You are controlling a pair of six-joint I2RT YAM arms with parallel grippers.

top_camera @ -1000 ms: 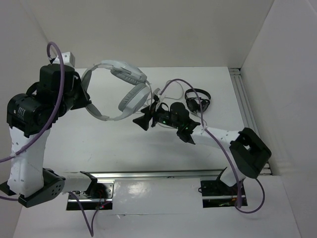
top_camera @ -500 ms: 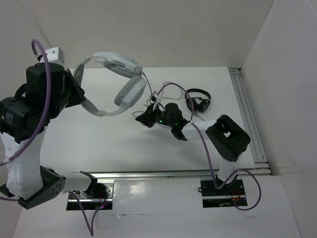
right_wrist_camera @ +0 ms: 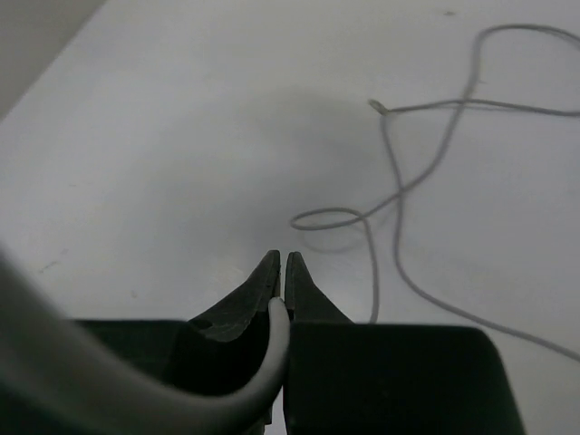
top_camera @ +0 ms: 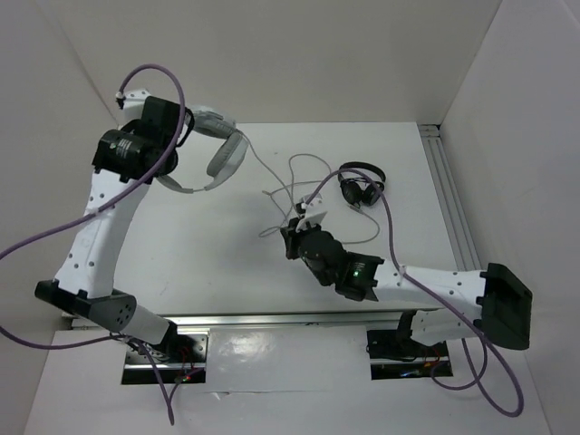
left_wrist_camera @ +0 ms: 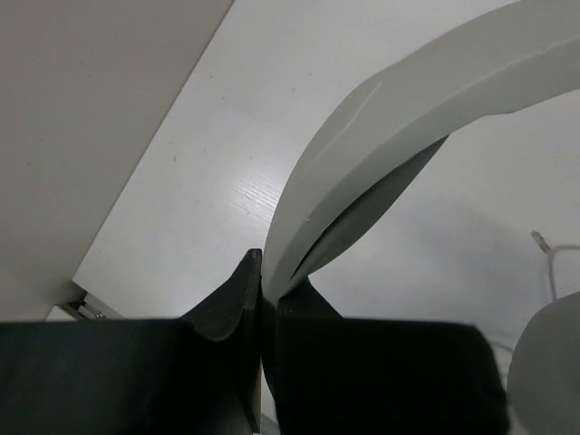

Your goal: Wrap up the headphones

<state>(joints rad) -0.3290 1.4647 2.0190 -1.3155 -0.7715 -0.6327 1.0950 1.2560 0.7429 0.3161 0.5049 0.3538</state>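
The white and grey headphones (top_camera: 227,156) hang above the table's far left. My left gripper (top_camera: 170,168) is shut on their wide headband (left_wrist_camera: 408,100), which the left wrist view shows pinched between the jaws (left_wrist_camera: 263,283), with one earcup (left_wrist_camera: 553,362) at the lower right. Their thin grey cable (top_camera: 272,181) trails right and loops over the table (right_wrist_camera: 399,181). My right gripper (top_camera: 286,241) is at mid-table, well above the surface. In the right wrist view (right_wrist_camera: 281,265) it is shut on a stretch of the cable (right_wrist_camera: 276,335) that enters from the lower left.
Small black headphones (top_camera: 361,186) lie at the back right of the table (top_camera: 181,245), beside the cable loops. An aluminium rail (top_camera: 449,199) runs along the right edge and another (top_camera: 290,319) along the near edge. White walls enclose the back and both sides.
My right gripper closed on the cable and drew back toward the near side, its arm now stretched low. The left arm swung the headphones toward the back-left corner.
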